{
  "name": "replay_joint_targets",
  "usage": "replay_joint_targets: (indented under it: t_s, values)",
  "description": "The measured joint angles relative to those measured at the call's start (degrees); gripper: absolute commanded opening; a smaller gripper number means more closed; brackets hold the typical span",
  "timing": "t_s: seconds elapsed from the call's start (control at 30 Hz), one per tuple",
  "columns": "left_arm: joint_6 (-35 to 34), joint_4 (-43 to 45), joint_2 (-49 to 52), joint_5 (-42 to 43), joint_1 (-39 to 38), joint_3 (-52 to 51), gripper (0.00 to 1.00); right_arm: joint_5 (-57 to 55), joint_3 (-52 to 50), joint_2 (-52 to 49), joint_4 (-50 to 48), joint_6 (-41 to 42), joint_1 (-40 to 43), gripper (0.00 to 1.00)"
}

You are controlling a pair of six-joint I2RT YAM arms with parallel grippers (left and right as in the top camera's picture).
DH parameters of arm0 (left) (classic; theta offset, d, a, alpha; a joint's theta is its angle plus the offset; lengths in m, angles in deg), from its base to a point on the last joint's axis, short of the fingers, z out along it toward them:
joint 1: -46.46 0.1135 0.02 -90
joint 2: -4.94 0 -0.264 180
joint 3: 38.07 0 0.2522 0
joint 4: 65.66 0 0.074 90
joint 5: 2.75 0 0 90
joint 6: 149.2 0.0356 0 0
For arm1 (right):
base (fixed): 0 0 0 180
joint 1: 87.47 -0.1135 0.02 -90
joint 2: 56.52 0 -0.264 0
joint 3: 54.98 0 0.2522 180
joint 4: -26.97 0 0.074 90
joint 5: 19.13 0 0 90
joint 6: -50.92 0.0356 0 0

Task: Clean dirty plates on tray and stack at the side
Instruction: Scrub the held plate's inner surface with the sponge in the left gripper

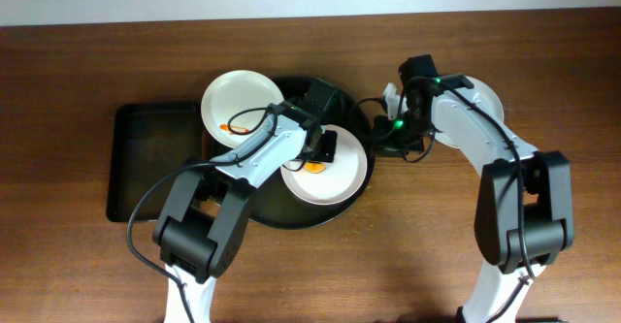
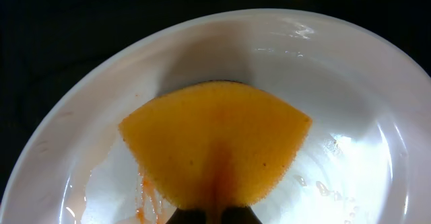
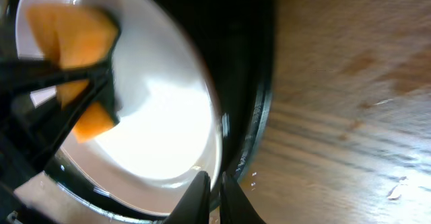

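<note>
Surface: brown wood table (image 1: 543, 32) | round black tray (image 1: 310, 216) at centre, white plate (image 1: 340, 182) inside it, second plate (image 1: 238, 95) over its far-left rim | left gripper (image 2: 210, 216) pinches orange sponge (image 2: 215, 143) on the inside plate | right gripper (image 3: 212, 187) narrow at that plate's rim, hold unclear

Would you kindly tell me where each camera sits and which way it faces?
Overhead: above the table, facing straight down at the round tray; the left arm and right arm show.
Left wrist: close above the plate, facing down; the left hand holds the sponge.
Right wrist: low beside the tray's rim; the right hand is near the plate's rim.
Shared: both wrist views show that plate and sponge.
</note>
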Motion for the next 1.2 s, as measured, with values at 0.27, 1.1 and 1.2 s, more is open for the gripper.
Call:
replay_joint_targets:
  t_s: [0.27, 1.1, 1.2]
  values:
    - [0.00, 0.04, 0.00, 0.02, 0.00, 0.00, 0.00, -1.57, -6.49, 0.15, -9.38, 1.75, -6.49, 0.04]
    - [0.48, -6.95, -0.13, -1.25, 1.14, 0.68, 0.00, -1.70, -14.43, 1.88, -18.75, 19.78, -4.48, 0.04]
    - [0.66, -6.56, -0.13, -2.75, 0.50, 0.57, 0.00, -1.70, -14.43, 1.88, -18.73, 19.80, -4.48, 0.04]
